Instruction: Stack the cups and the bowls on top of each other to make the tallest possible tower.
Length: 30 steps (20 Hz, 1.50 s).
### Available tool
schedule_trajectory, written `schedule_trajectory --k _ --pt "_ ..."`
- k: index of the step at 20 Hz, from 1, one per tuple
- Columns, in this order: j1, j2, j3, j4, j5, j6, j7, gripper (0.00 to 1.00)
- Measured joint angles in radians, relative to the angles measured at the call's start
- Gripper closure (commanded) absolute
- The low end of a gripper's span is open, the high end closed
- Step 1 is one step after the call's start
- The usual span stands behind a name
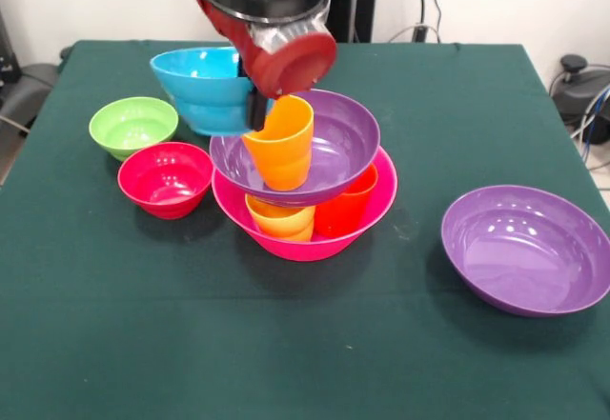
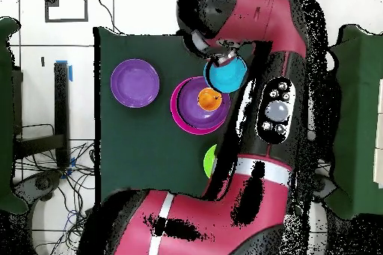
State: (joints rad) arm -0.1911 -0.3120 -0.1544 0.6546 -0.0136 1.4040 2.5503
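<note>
Tower (image 1: 305, 191) partly built: hot-pink bowl (image 1: 315, 239) holding two cups (image 1: 315, 215), purple bowl (image 1: 334, 149) atop; an orange cup (image 1: 281, 144) in that bowl; end effector gripping the blue (image 1: 205, 87) bowl; green (image 1: 133, 125), red (image 1: 167, 177) and second purple bowl (image 1: 524, 249) remain unstacked on the table (image 1: 191, 344).

Red and black arm (image 2: 262, 35)

Glossy red shells, black joints; white stripe on the lower link; grey oval panel (image 2: 277, 111) with round buttons; red wrist cap (image 1: 291, 63) under a black collar.
</note>
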Motion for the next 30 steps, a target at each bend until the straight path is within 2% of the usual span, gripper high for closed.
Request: schedule_trajectory --k 4,9,13,18,24,30 --pt "-0.016 0.059 0.031 -0.078 0.005 0.177 0.0 1.0" --pt "-0.029 0.117 0.06 -0.161 0.01 0.325 -0.001 1.0" --pt "-0.037 0.159 0.067 -0.235 0.009 0.395 -0.023 1.0" --pt "-0.045 0.172 0.068 -0.257 0.009 0.358 -0.08 1.0" --pt "-0.045 0.171 0.067 -0.256 0.009 0.23 -0.131 1.0" --pt "-0.044 0.14 0.066 -0.204 0.011 0.131 -0.132 1.0"
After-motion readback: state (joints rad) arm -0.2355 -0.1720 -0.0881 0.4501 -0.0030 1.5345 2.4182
